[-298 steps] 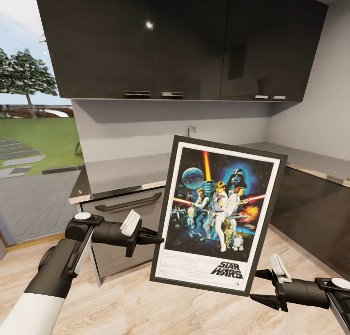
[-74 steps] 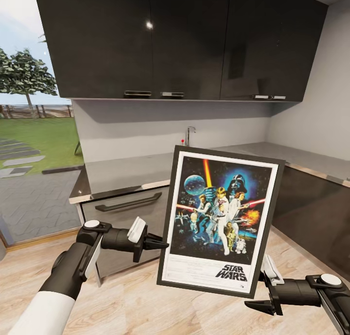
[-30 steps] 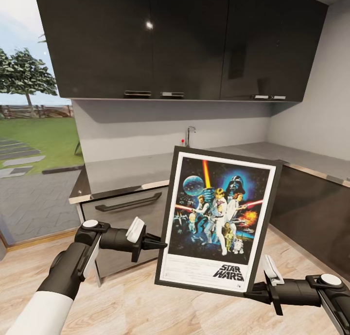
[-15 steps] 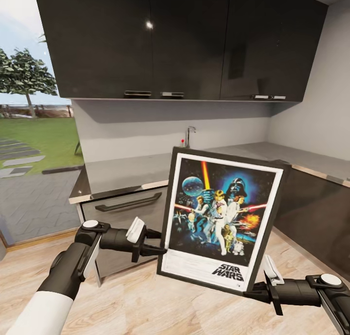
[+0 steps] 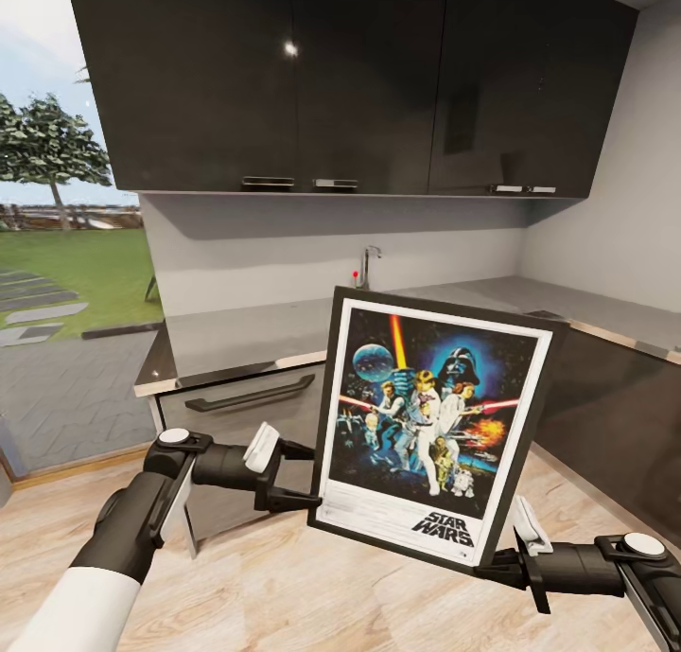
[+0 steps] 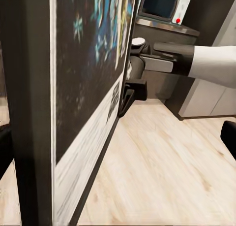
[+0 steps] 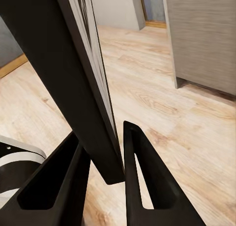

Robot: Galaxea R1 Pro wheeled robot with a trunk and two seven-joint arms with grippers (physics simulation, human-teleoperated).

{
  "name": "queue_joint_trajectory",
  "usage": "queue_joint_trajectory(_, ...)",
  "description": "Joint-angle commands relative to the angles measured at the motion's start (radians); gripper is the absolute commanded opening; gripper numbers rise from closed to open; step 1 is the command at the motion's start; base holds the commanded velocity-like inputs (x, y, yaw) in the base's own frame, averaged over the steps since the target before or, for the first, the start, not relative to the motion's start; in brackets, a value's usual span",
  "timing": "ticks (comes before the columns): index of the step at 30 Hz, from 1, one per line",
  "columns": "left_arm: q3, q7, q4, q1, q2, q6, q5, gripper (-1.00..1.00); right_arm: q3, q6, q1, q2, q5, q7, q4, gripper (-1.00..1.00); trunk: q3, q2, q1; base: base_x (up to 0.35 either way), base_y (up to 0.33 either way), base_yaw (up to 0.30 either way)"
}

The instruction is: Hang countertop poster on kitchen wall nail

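Here the poster's (image 5: 430, 439) lower corner sits pinched between the right jaws.

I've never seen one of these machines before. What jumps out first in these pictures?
The framed Star Wars poster stands out: it is held upright in mid-air in front of the grey kitchen countertop. Two black grippers are at it, the left gripper open around its lower left edge and the right gripper pinching its bottom right corner. Glossy dark cupboards hang above, and a lawn with a tree shows outside at the left.
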Motion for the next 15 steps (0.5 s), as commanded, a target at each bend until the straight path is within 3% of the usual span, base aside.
queue_joint_trajectory(1,-0.001,-0.003,0.000,-0.001,0.006,0.010,-0.001,1.00,-0.001,0.013,-0.001,0.000,0.000,0.005,0.000,-1.00,-0.001,-0.001,0.000,0.000,0.000,0.000)
queue_joint_trajectory(3,-0.001,-0.003,0.000,-0.001,0.017,0.010,-0.001,1.00,-0.001,0.013,-0.001,0.000,0.000,0.005,0.000,-1.00,-0.001,-0.001,0.000,0.000,0.000,0.000)
queue_joint_trajectory(9,-0.001,-0.003,0.023,-0.001,0.087,0.003,0.000,1.00,-0.001,0.013,-0.001,0.000,0.000,0.004,0.000,-1.00,-0.001,-0.001,0.000,0.000,0.000,0.000)
queue_joint_trajectory(11,0.000,-0.003,0.044,-0.001,0.123,-0.022,0.003,1.00,-0.002,0.013,-0.001,0.000,0.000,0.003,0.000,-1.00,-0.001,-0.001,0.000,0.000,0.000,0.000)
queue_joint_trajectory(15,0.006,-0.003,0.125,0.011,0.199,-0.148,0.009,1.00,-0.005,0.014,-0.001,0.000,0.001,0.002,0.001,-1.00,-0.001,-0.001,0.000,0.000,0.000,0.000)
